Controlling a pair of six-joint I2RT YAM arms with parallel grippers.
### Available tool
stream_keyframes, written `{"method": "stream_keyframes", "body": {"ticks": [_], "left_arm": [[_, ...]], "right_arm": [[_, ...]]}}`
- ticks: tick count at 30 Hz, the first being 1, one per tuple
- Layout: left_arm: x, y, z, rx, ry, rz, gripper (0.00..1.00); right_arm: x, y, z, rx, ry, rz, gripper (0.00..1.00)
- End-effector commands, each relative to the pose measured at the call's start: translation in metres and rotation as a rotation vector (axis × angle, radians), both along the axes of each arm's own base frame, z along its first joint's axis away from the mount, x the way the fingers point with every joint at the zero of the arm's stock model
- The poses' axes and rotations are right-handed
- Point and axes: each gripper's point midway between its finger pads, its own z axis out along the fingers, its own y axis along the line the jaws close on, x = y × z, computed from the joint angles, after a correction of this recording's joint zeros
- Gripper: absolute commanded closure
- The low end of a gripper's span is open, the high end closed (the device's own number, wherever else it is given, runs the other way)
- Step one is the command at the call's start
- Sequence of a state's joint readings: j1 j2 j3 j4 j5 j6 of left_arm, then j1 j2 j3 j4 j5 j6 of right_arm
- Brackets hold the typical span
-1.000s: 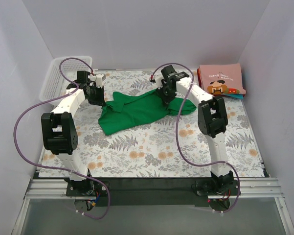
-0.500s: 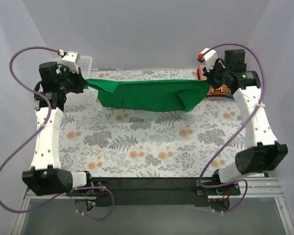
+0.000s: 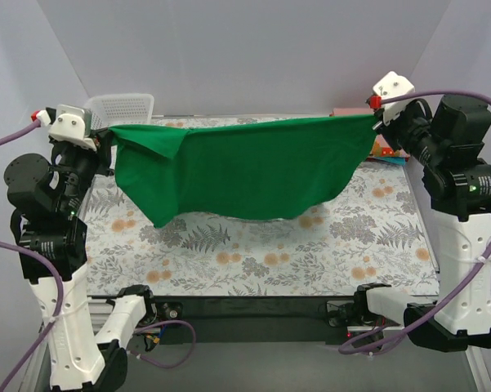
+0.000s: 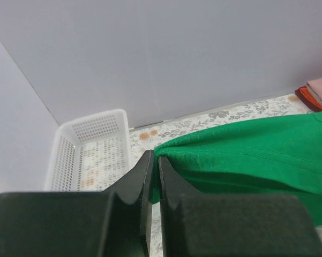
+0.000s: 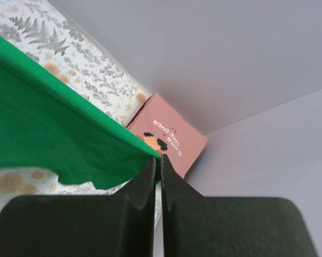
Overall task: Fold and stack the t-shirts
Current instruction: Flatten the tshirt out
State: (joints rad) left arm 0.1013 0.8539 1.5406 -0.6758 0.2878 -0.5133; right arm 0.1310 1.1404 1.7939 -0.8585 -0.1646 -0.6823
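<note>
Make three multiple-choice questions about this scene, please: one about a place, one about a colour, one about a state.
1. Where does the white basket stand?
A. at the far left corner of the table
B. at the far right corner
C. at the near edge, in the middle

2. What colour is the t-shirt that is held up?
A. teal
B. green
C. white

3. In what state is this t-shirt?
A. folded flat on the table
B. hanging spread between the left tool and the right tool
C. crumpled inside the basket

Answers:
1 A: the top view shows it at the far left, against the back wall.
2 B: the cloth is bright green in all three views.
3 B: each tool is shut on an upper corner, and the cloth hangs spread between them.
</note>
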Motion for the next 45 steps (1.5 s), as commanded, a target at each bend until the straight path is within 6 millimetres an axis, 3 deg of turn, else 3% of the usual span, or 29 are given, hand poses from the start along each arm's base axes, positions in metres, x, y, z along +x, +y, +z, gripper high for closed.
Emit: {"method": "stream_keyframes", "body": {"ticks": [1, 4, 6, 7, 8, 9, 10, 11, 12, 13, 14, 15, 17, 21, 22, 23, 25, 26, 27, 30, 31, 33, 34, 35, 36, 37, 38, 41, 45], "left_arm": [[0.039, 0.021, -0.018, -0.019, 0.077, 0.097, 1.0], [0.079, 0.026, -0.028, -0.02, 0.091, 0.098, 1.0], [0.12, 0.029, -0.039, -0.032, 0.12, 0.092, 1.0], [0.132, 0.028, -0.025, -0.035, 0.094, 0.082, 1.0], [0.151, 0.029, -0.026, -0.044, 0.095, 0.079, 1.0], [0.181, 0.03, -0.041, -0.068, 0.141, 0.071, 1.0], [0.198, 0.026, -0.043, -0.077, 0.149, 0.037, 1.0], [0.208, 0.024, -0.012, -0.08, 0.079, 0.018, 1.0], [0.241, 0.025, -0.032, -0.111, 0.126, 0.01, 1.0], [0.254, 0.023, -0.027, -0.122, 0.113, -0.003, 1.0], [0.256, 0.024, 0.023, -0.121, -0.004, -0.006, 1.0], [0.288, 0.027, 0.004, -0.147, 0.028, 0.001, 1.0], [0.288, 0.032, 0.063, -0.136, -0.128, 0.012, 1.0], [0.291, 0.039, 0.095, -0.106, -0.28, 0.045, 1.0], [0.269, 0.039, 0.118, -0.076, -0.348, 0.049, 1.0], [0.264, 0.04, 0.129, -0.062, -0.408, 0.053, 1.0], [0.266, 0.039, 0.109, -0.039, -0.383, 0.05, 1.0], [0.253, 0.037, 0.121, -0.013, -0.427, 0.049, 1.0], [0.261, 0.039, 0.098, -0.01, -0.38, 0.055, 1.0], [0.256, 0.037, 0.078, 0.02, -0.361, 0.047, 1.0], [0.265, 0.035, 0.043, 0.027, -0.296, 0.033, 1.0], [0.26, 0.025, 0.008, 0.059, -0.233, -0.027, 1.0], [0.265, 0.021, -0.043, 0.051, -0.132, -0.052, 1.0], [0.263, 0.018, -0.065, 0.051, -0.085, -0.072, 1.0], [0.255, 0.015, -0.078, 0.071, -0.065, -0.088, 1.0], [0.251, 0.013, -0.104, 0.073, -0.015, -0.104, 1.0], [0.245, 0.01, -0.148, 0.076, 0.07, -0.118, 1.0], [0.218, 0.005, -0.221, 0.08, 0.21, -0.142, 1.0], [0.196, 0.005, -0.267, 0.097, 0.31, -0.151, 1.0]], "right_arm": [[0.034, -0.013, 0.018, -0.016, -0.048, -0.084, 0.99], [0.07, -0.01, 0.02, -0.021, -0.069, -0.087, 0.99], [0.103, -0.006, 0.015, -0.02, -0.072, -0.087, 0.99], [0.116, -0.004, 0.015, -0.02, -0.075, -0.087, 0.99], [0.125, -0.004, 0.031, -0.006, -0.116, -0.095, 0.99], [0.154, -0.001, 0.018, -0.009, -0.097, -0.102, 0.99], [0.166, -0.001, 0.024, -0.006, -0.118, -0.106, 0.99], [0.172, -0.002, 0.046, 0.012, -0.173, -0.121, 0.99], [0.197, 0.0, 0.041, 0.017, -0.18, -0.128, 0.99], [0.206, 0.0, 0.049, 0.027, -0.208, -0.136, 0.99], [0.21, -0.005, 0.071, 0.046, -0.277, -0.165, 0.99], [0.225, -0.004, 0.081, 0.063, -0.339, -0.174, 0.99], [0.227, -0.012, 0.12, 0.106, -0.495, -0.223, 0.99], [0.214, -0.015, 0.16, 0.168, -0.669, -0.231, 0.99], [0.209, -0.016, 0.171, 0.18, -0.712, -0.231, 0.99], [0.205, -0.018, 0.18, 0.19, -0.748, -0.229, 0.99], [0.206, -0.017, 0.181, 0.19, -0.757, -0.219, 0.99], [0.208, -0.016, 0.178, 0.187, -0.751, -0.211, 0.99], [0.209, -0.016, 0.174, 0.189, -0.741, -0.206, 0.99], [0.22, -0.001, 0.131, 0.182, -0.634, -0.135, 0.99], [0.234, 0.004, 0.083, 0.16, -0.53, -0.119, 0.99], [0.228, 0.017, 0.05, 0.15, -0.455, -0.048, 0.99], [0.228, 0.022, 0.027, 0.141, -0.406, -0.022, 0.99], [0.226, 0.026, -0.019, 0.113, -0.318, 0.004, 0.99], [0.225, 0.027, -0.039, 0.1, -0.281, 0.012, 0.99], [0.223, 0.028, -0.057, 0.089, -0.247, 0.016, 0.99], [0.218, 0.029, -0.096, 0.058, -0.176, 0.03, 0.99], [0.201, 0.031, -0.153, 0.018, -0.072, 0.067, 0.99], [0.187, 0.035, -0.188, 0.004, 0.009, 0.105, 0.99]]}}
